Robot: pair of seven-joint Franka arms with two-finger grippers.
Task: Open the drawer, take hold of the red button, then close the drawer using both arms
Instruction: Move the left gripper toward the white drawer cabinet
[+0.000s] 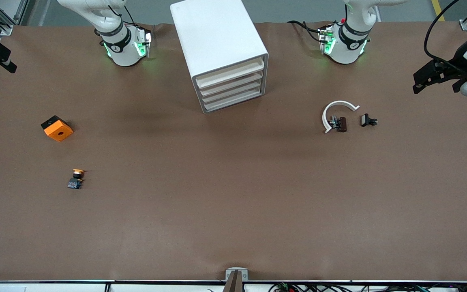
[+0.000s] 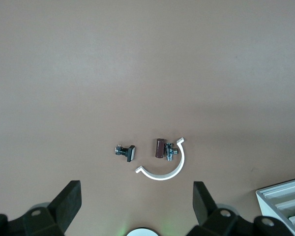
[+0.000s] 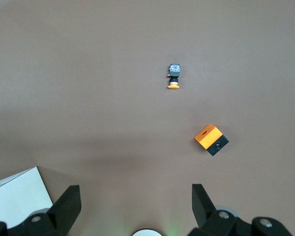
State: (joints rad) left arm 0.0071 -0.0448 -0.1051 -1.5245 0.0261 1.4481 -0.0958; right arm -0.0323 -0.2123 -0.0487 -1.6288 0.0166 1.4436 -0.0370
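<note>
Both claws stand spread and hold nothing: the left gripper hangs over the left arm's end of the table, the right gripper over the right arm's end, each well apart from the drawer unit standing between the two bases. Its four drawer fronts are all shut and face the front camera, turned slightly toward the left arm's end, so the left gripper likely has the squarer line to a front. The red-capped button shows in no view; presumably it sits inside a drawer, which one cannot be told. On the table lie only look-alikes: an orange-capped button and an orange cube under the right gripper, and a white curved clip with small dark parts under the left.
</note>
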